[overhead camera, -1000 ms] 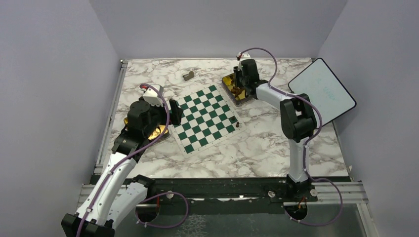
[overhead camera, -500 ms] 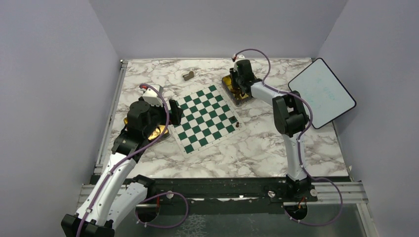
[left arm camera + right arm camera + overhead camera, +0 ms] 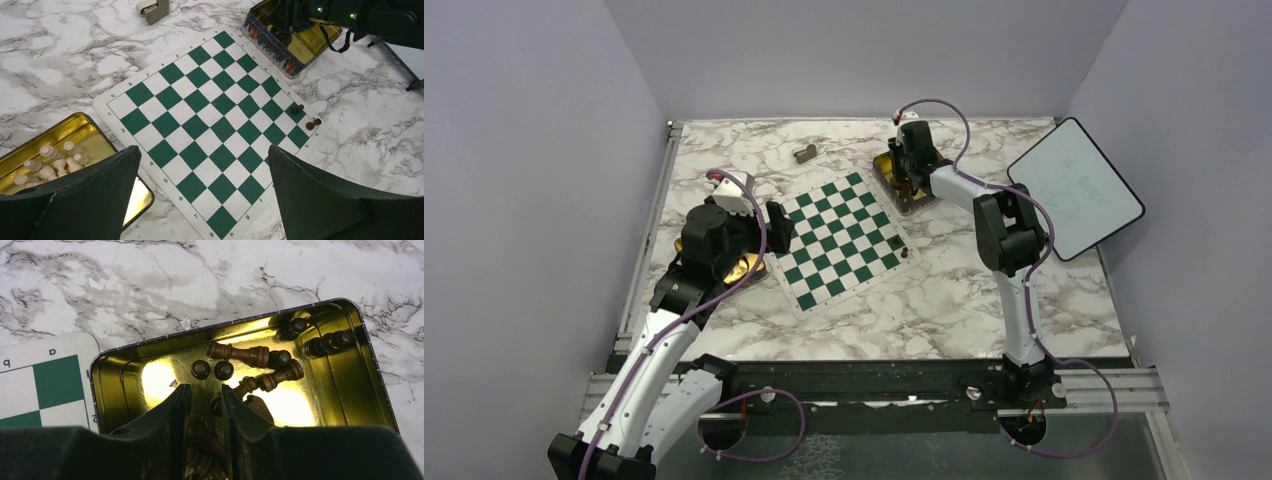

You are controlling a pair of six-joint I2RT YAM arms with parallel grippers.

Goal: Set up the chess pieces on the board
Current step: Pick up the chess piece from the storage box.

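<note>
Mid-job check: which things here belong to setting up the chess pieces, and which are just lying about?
Job: board; dark pieces in the right tin; two dark pieces on the board; cream pieces in the left tin.
Lying about: grey-tan block; white black-rimmed panel.

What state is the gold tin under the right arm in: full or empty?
Partly filled: brown chess pieces lie in the tin, bare gold floor between them.

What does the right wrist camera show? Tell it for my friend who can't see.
The right gripper reaches into a gold tin of brown chess pieces, jaws narrowly apart; whether it grips one is unclear. A corner of the green and white board shows at left on the marble table.
</note>
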